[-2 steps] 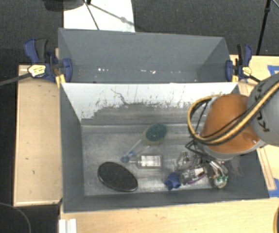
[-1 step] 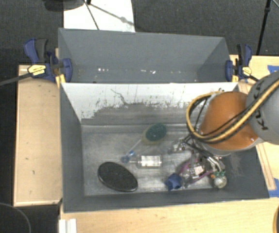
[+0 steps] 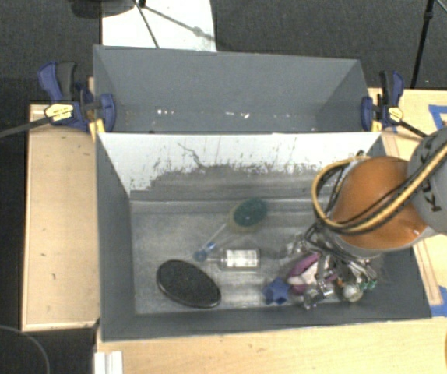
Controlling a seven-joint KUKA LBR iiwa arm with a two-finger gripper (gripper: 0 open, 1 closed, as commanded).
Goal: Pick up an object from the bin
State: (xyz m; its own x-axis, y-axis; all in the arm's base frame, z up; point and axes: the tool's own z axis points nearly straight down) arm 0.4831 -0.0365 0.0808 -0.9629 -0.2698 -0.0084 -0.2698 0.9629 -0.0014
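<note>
My gripper (image 3: 326, 276) is low in the bin's front right corner, under the arm's orange cover, standing in a small cluster of things. A pink and purple piece (image 3: 302, 269) lies right against its left side. A blue lumpy thing (image 3: 276, 291) rests just left of that on the bin floor. A small green and silver bit (image 3: 355, 289) lies at its right. Whether anything is between the fingers is hidden.
A clear small bottle (image 3: 239, 258) lies left of the cluster. A black oval pad (image 3: 188, 284) sits at the front left. A green round brush head (image 3: 248, 213) on a pale handle with a blue tip (image 3: 204, 252) lies mid-bin.
</note>
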